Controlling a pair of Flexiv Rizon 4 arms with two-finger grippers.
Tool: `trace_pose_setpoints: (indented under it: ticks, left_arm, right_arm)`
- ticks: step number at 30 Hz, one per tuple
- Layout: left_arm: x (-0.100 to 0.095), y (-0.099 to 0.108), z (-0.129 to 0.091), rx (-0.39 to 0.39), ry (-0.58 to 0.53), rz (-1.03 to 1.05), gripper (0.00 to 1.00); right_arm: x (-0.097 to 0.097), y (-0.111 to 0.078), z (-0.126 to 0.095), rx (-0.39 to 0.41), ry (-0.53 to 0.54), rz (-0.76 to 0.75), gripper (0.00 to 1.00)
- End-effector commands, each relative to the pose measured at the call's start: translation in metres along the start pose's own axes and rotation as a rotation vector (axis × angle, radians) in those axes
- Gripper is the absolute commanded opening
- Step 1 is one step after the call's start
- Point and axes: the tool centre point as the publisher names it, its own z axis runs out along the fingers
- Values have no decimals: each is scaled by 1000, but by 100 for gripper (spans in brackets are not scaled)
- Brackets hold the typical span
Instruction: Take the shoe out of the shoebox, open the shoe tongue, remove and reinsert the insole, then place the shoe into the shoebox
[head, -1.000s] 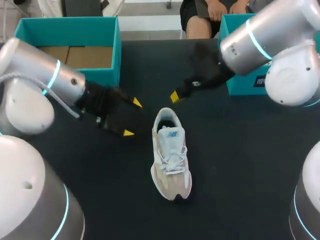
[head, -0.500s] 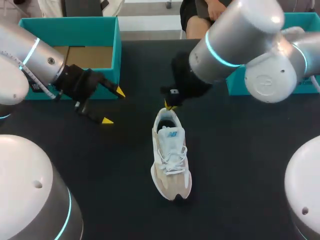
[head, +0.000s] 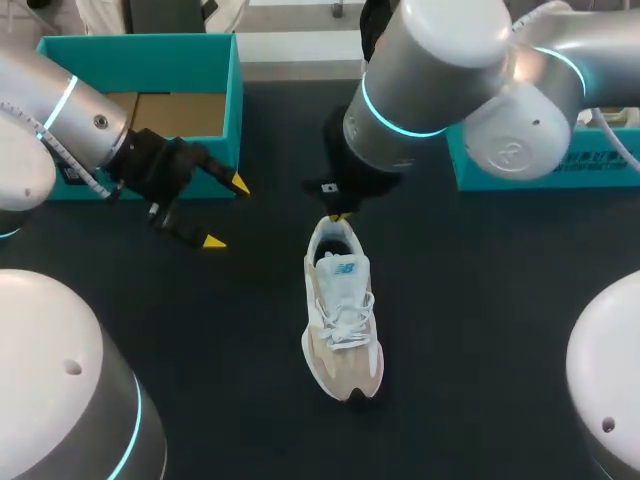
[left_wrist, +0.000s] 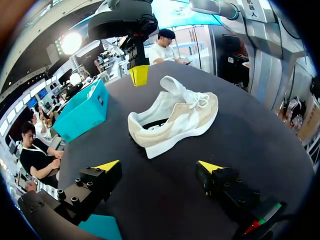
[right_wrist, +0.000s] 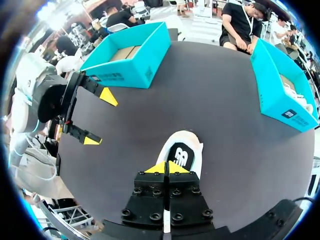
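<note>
Shoe lies near the middle of the dark table, heel toward 12 o'clock and toe toward 6, outside the teal shoebox far off at its 10 o'clock. Right gripper hangs just over the heel, yellow tips pressed together, holding nothing. Left gripper, between shoe and shoebox, gapes wide, empty

Dark table: shoe, shoeboxes

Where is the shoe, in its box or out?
Out. The shoe stands on its sole on the black table, apart from the teal shoebox.
</note>
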Motion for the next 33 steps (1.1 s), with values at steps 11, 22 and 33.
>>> trace_pose_setpoints:
  ticks: [11, 22, 33]
  left_arm:
    - [1, -1, -1, -3, 0, 0, 100]
    - [1, -1, -1, -3, 0, 0, 100]
    - [1, -1, -1, -3, 0, 0, 100]
  right_arm:
    - [1, -1, 0, -3, -6, 2, 0]
    - [-1, -15, 19, 7, -33, 46, 0]
    - [-1, -34, 47, 61, -34, 86, 0]
